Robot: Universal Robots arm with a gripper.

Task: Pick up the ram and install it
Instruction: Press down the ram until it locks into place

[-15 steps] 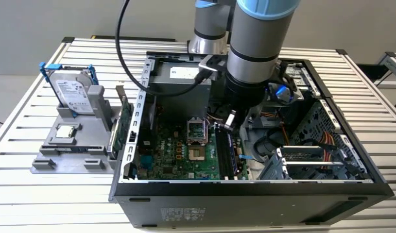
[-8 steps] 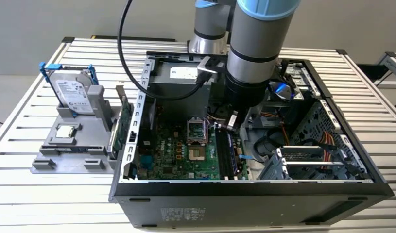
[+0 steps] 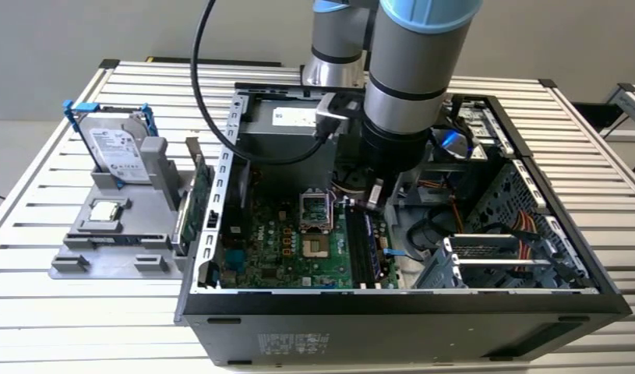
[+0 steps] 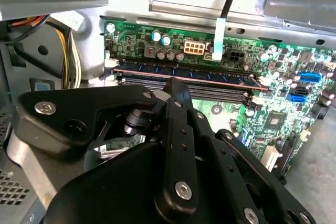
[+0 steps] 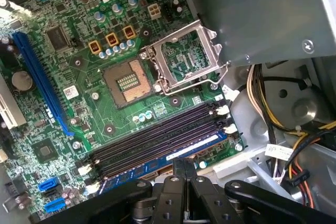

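The arm is reaching down into an open computer case [image 3: 400,304] standing on a slatted metal counter [image 3: 566,117], its gripper [image 3: 372,199] hanging directly over the memory slots on the green motherboard [image 3: 286,249]. In both wrist views, the ram [image 5: 178,153] (a long, narrow stick carrying a blue label) is sitting edge-down in the slot nearest the board's edge [image 4: 184,72], with the black empty slots [image 5: 157,137] running alongside it. In the first wrist view the gripper [image 5: 178,174] is showing its jaws drawn together, their tips at the ram but not pinching it; whether they are pressing on the stick or only poised above it cannot be told. Beside the slots, the processor socket [image 5: 128,81] is lying uncovered with its metal retaining frame [image 5: 184,59] swung open. In the exterior view, a grey parts holder [image 3: 114,241] is standing well apart on the exterior view's left, carrying a silver hard drive [image 3: 120,148] in a blue bracket and a small square processor chip [image 3: 107,209].
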